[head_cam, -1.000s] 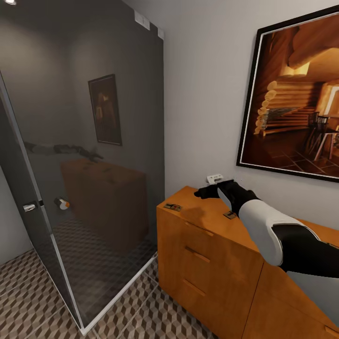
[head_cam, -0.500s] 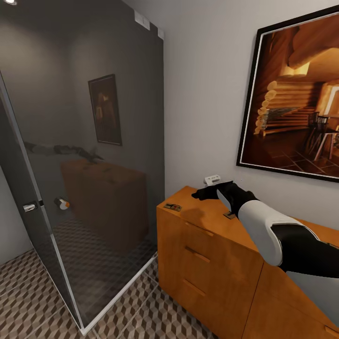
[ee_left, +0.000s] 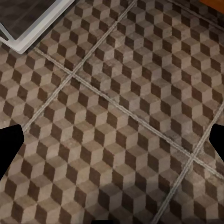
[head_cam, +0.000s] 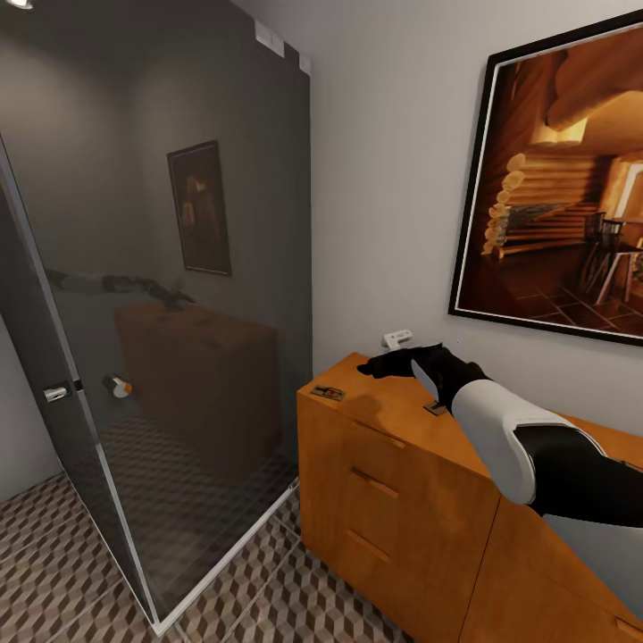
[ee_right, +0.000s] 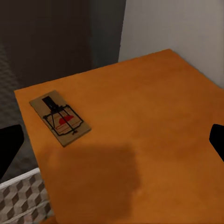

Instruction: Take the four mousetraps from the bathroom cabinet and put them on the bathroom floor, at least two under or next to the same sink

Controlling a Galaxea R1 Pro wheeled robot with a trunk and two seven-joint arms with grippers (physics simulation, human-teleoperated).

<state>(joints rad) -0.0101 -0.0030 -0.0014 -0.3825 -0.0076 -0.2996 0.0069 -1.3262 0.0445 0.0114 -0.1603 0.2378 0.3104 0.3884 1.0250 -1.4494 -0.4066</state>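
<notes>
A: Right gripper first, jaws?

B: Black fingertips sit at opposite edges of the right wrist view, so jaws apart, nothing between them. It hovers over the flat top of the low orange-brown wooden cabinet, near the back corner by the wall.

A: Mousetraps?

B: One small flat brown wooden mousetrap with dark wire and a red spot lies flat on the cabinet top near its front-left corner, apart from the gripper. In the head view that same trap is near the edge facing the dark glass shower screen. A second small trap lies further right on the top, just beside the black wrist of the arm, partly hidden.

A: Left gripper?

B: Dark tips at both sides of the left wrist view, jaws apart, empty, pointing down at the cube-pattern brown, beige and white tiled bathroom floor.

A: Rest?

B: Small white piece is part of the right gripper; large black-framed log cabin picture on the wall above the cabinet.
</notes>
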